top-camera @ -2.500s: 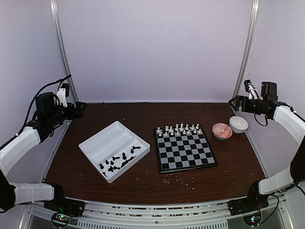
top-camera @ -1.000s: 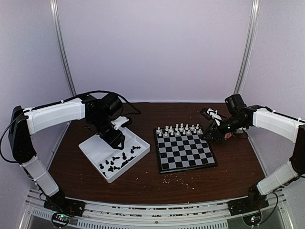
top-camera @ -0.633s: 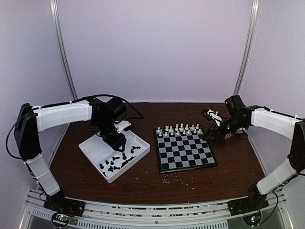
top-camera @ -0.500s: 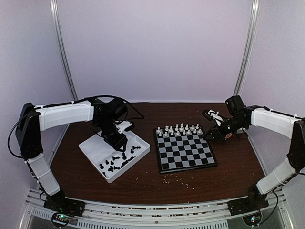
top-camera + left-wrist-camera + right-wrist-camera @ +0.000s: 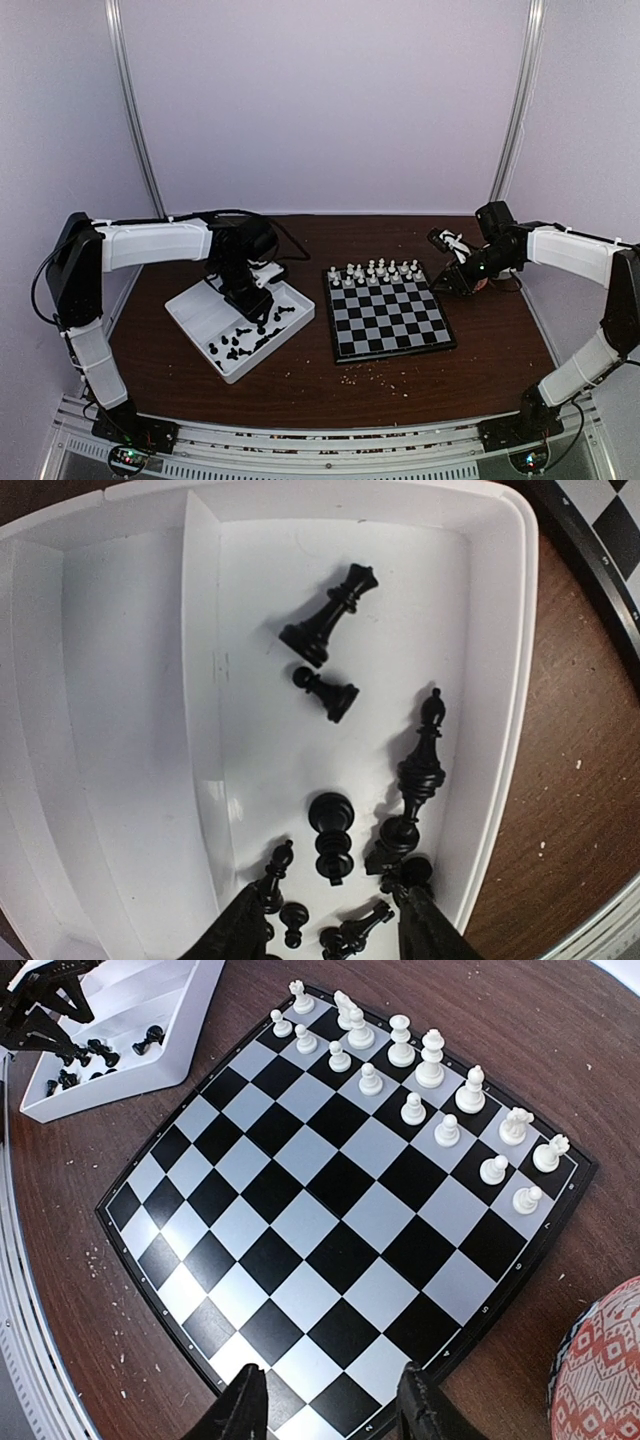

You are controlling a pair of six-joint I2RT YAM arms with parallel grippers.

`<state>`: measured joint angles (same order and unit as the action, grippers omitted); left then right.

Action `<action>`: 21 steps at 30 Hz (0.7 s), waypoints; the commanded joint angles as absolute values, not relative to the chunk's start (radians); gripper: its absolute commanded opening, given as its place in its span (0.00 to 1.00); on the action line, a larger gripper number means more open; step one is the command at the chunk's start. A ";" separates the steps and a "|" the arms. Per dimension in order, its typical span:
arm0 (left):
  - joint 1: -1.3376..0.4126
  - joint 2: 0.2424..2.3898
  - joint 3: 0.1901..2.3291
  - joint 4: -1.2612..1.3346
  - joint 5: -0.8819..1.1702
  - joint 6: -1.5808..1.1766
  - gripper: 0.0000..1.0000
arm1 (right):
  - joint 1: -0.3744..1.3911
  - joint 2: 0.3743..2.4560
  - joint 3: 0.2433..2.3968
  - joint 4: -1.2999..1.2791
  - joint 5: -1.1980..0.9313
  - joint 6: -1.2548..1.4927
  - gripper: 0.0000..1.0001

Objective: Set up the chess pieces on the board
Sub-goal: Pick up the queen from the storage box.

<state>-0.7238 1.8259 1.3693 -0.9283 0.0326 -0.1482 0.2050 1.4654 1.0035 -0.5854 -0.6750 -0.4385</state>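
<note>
The dark brown wooden surface point(image 5: 300, 385) carries a white two-compartment tray point(image 5: 200, 315) on the left and the board point(image 5: 390, 318) just right of centre, near each other but apart. Pale crumbs point(image 5: 375, 375) lie scattered by the board's near edge. A red-and-white patterned object point(image 5: 610, 1360) sits off its far right corner.

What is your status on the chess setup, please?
Left gripper open, empty, over the tray. Right gripper open, empty, over the board. Black chess pieces in tray, none on board. White pieces only on far rows.
</note>
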 commanded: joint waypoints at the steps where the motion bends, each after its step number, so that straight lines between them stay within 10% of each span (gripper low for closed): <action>1: -0.727 1.861 1.398 -0.904 -0.008 -0.166 0.45 | 0.200 1.478 1.006 -0.577 -0.671 -0.431 0.45; 21: -0.732 1.912 1.419 -0.893 0.041 -0.144 0.21 | 0.195 1.505 1.017 -0.591 -0.681 -0.440 0.41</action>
